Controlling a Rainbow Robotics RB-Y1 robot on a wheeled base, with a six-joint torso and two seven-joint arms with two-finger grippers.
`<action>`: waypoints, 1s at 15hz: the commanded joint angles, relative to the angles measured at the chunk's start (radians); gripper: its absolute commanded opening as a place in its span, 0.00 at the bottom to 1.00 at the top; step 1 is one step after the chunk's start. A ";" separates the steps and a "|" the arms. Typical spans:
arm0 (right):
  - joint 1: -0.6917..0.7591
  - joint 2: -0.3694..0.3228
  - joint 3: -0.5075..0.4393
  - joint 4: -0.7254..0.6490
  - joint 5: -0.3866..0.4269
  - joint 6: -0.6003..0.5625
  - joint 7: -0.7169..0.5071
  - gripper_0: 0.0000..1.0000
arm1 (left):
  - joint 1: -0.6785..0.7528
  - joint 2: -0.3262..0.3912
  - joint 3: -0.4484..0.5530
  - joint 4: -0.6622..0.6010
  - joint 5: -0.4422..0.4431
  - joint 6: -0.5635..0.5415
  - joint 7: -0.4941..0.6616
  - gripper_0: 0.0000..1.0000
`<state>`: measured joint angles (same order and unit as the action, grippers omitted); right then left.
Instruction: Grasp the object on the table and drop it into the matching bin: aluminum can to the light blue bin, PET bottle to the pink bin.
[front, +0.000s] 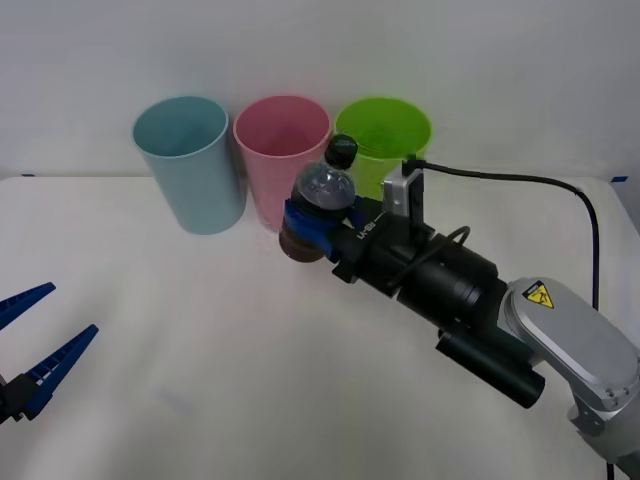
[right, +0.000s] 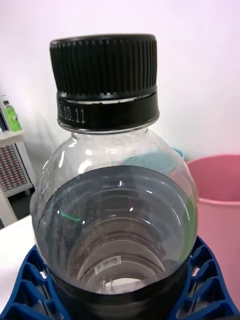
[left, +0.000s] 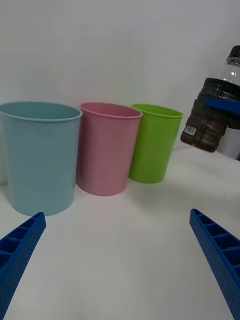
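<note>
The left claw (front: 40, 340) waits wide open and empty, high over the near left of the white surface (front: 200, 350). At the far edge stand the light blue bin (front: 190, 160), the pink bin (front: 280, 155) and a lime green bin (front: 385, 140) in one row. The right claw (front: 318, 228) is closed around the PET bottle (front: 325, 190), holding it in the air, tilted, just in front of the pink bin.

You see: PET bottle (right: 115, 210) glossy clear plastic, ribbed black cap | pink bin (left: 107, 147) smooth matt plastic | tabletop (front: 200, 350) matt white
</note>
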<state>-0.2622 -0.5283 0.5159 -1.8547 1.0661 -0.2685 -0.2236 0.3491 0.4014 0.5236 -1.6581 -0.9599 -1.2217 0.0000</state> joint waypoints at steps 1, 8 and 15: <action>-0.017 -0.033 -0.023 -0.040 0.000 -0.002 -0.083 0.00 | 0.000 0.000 0.000 0.000 0.000 0.000 0.000 1.00; -0.147 -0.047 -0.050 -0.008 -0.002 0.002 -0.137 0.00 | 0.000 0.000 0.000 0.000 0.000 0.000 0.000 1.00; -0.341 0.057 -0.046 0.206 0.021 0.000 -0.158 0.00 | 0.000 0.000 0.000 0.000 0.000 0.000 0.000 1.00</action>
<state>-0.5774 -0.4885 0.4692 -1.6828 1.0809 -0.2683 -0.3818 0.3491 0.4014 0.5236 -1.6581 -0.9599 -1.2217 0.0000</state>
